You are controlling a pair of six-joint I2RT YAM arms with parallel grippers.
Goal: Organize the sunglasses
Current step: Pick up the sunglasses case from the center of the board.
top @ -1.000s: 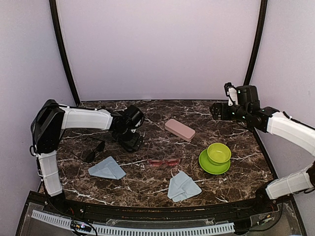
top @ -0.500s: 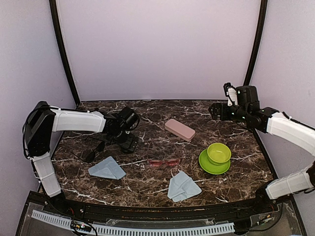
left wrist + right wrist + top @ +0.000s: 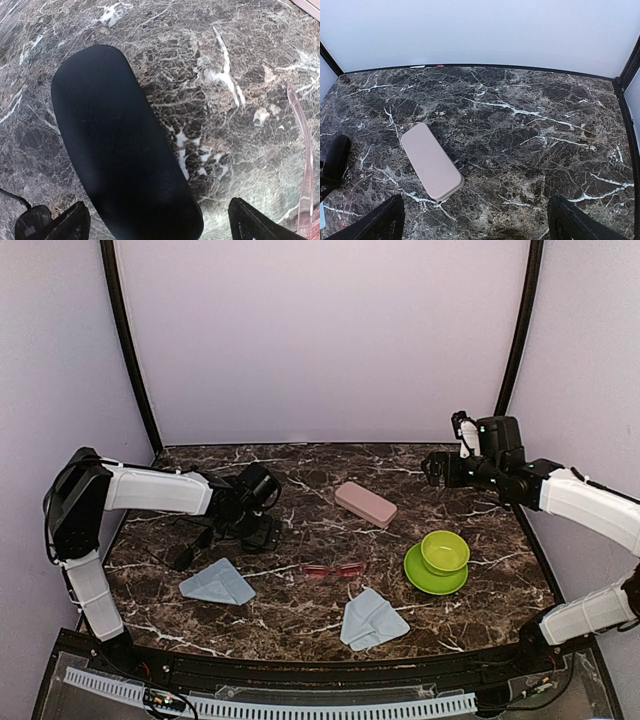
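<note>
Left gripper (image 3: 159, 226): jaws spread wide, empty, over black case (image 3: 125, 150), which is mostly hidden from above. Pink sunglasses (image 3: 333, 570): mid-table, cut off in left wrist view. Black sunglasses (image 3: 185, 548): near left edge, hard to make out. Right gripper (image 3: 437, 468): wide apart, empty.

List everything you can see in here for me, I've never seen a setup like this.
black sunglasses: 1, black, left side of table
red-pink sunglasses: 1, translucent red-pink, middle, toward the front
pink case: 1, pink, middle, toward the back
black case: 1, black, below the left pincer
cloths: 2, light blue, one front left, one front middle
bowl: 1, lime green, on the plate
plate: 1, lime green, right side
table: 1, dark marble
left pincer: 1, black, open over the black case
right pincer: 1, black, open, raised at back right, empty
</note>
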